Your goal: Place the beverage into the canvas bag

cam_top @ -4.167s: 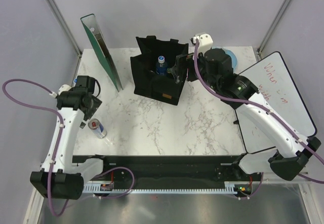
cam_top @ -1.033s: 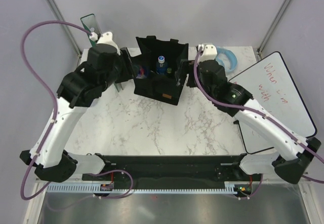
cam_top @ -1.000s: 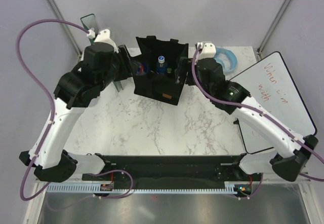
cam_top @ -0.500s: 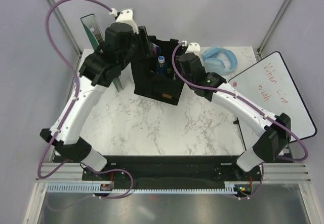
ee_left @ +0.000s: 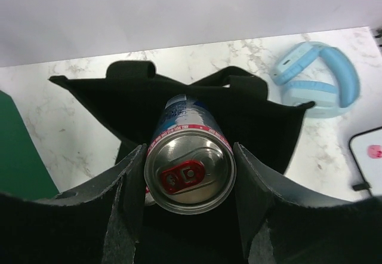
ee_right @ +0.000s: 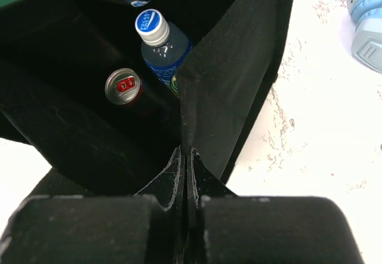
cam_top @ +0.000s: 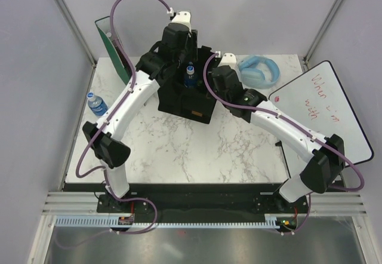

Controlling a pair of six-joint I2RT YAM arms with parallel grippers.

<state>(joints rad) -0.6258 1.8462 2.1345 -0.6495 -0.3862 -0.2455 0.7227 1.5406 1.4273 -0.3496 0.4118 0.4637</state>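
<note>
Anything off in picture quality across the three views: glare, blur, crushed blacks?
Top external: even light, sharp, but the canvas bag reads near-solid black inside. Left wrist: can crisp, mild sheen on its lid. Right wrist: bottle sharp, own fingers soft and underlit.
</note>
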